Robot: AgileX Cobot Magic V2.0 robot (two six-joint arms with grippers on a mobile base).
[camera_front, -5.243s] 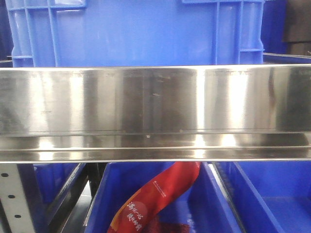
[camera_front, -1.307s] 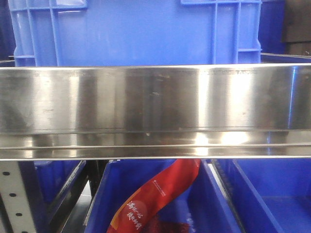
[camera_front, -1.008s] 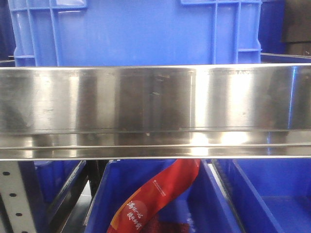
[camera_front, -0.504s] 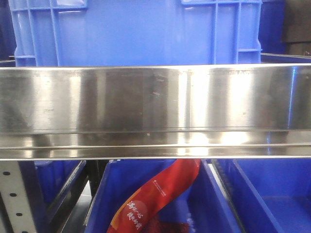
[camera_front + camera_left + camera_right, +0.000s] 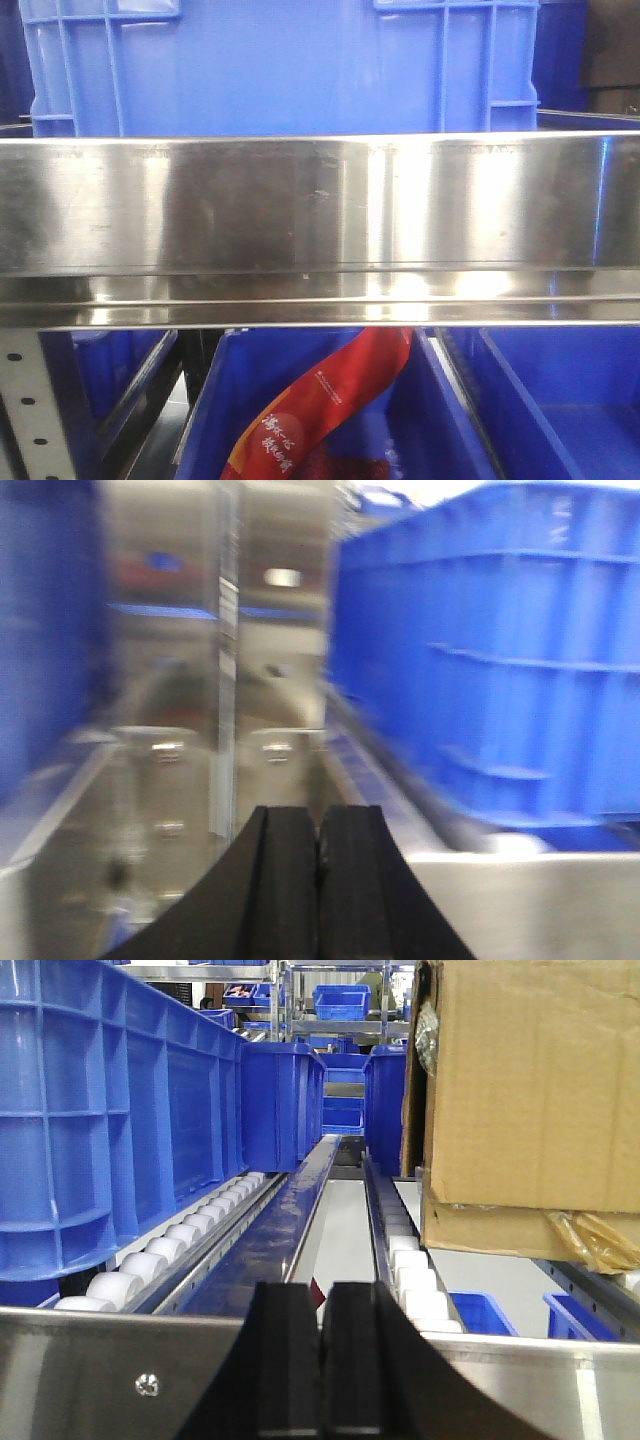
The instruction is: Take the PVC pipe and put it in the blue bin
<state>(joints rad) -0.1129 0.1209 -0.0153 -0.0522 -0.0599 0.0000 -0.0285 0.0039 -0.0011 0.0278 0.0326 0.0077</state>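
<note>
Nothing solid has shifted in the front view since earlier; only the reflections on the steel rail slid. Both the left gripper and right gripper show black fingers pressed together, empty, at lower centre of their frames. Ribbed blue bins and white rollers flank the right one, cardboard box upper right. No PVC pipe shows in any view
</note>
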